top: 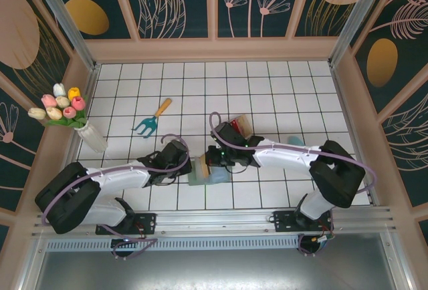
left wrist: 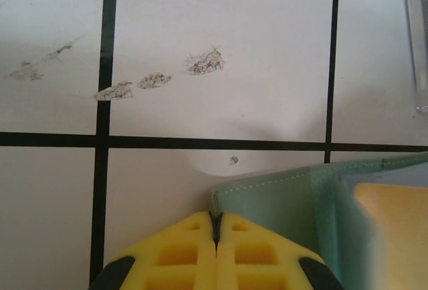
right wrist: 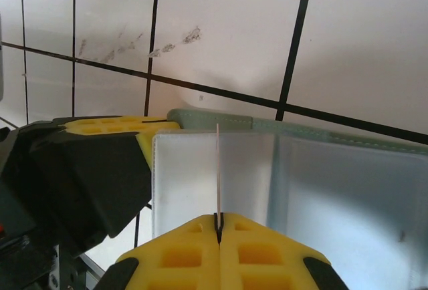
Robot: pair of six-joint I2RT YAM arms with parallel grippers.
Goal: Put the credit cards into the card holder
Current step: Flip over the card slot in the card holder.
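Tabletop (top: 281, 83): white tiles, black grid; under L gripper (top: 190, 168) & R gripper (top: 211, 160).
Scuffs (left wrist: 204, 63): grey-brown marks on tile, just ahead of L gripper; similar trail ahead-left of R gripper.
Back wall (top: 177, 3): dark teal panels, pale flower/leaf prints, orange ovals, tan wood frames; well ahead of both.
Side walls (top: 394, 69): same panels.
Corner posts (top: 60, 16): aluminium.
Rail (top: 221, 226): aluminium, behind both, near edge.
Tulip vase (top: 90, 136): far left of L gripper.
Light: even, soft shadows.
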